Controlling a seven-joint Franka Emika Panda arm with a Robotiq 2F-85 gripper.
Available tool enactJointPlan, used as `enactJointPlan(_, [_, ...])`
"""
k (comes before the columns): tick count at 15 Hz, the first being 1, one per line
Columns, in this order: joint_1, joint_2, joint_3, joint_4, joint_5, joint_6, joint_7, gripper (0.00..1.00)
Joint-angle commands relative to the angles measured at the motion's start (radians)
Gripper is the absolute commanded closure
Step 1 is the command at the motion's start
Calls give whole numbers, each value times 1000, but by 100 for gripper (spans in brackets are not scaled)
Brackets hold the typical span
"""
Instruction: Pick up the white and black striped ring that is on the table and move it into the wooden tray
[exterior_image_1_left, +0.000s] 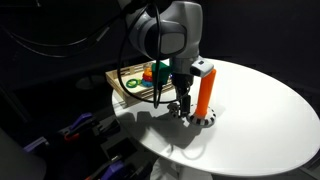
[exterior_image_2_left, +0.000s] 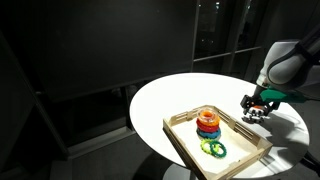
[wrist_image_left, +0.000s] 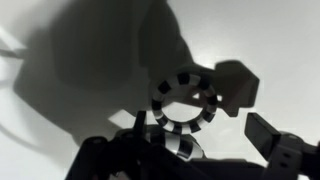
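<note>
The white and black striped ring (wrist_image_left: 185, 100) lies flat on the white table, seen in the wrist view between my finger tips. My gripper (wrist_image_left: 198, 122) is open and hovers low over the ring, with nothing held. A second striped curve (wrist_image_left: 183, 146) shows just below it, partly hidden by the gripper body. In both exterior views the gripper (exterior_image_1_left: 180, 104) (exterior_image_2_left: 255, 110) hangs close to the table. The wooden tray (exterior_image_1_left: 122, 92) (exterior_image_2_left: 240, 160) sits beside it, apart from the gripper.
An orange upright cylinder (exterior_image_1_left: 205, 90) with a striped ring round its foot (exterior_image_1_left: 201, 119) stands right next to the gripper. The tray holds a stack of orange and red rings (exterior_image_2_left: 207, 122) and a green ring (exterior_image_2_left: 213, 149). The round table edge (exterior_image_1_left: 240, 160) is near.
</note>
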Motion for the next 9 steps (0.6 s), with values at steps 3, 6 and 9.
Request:
enactJointPlan(3, [-11,-5,13,-3,33,14,-18,0])
enactJointPlan(6, [-13,-34,26,-23,44,20,-30,0])
enactJointPlan(9, [-11,-65,43,-45,57,25,-39,0])
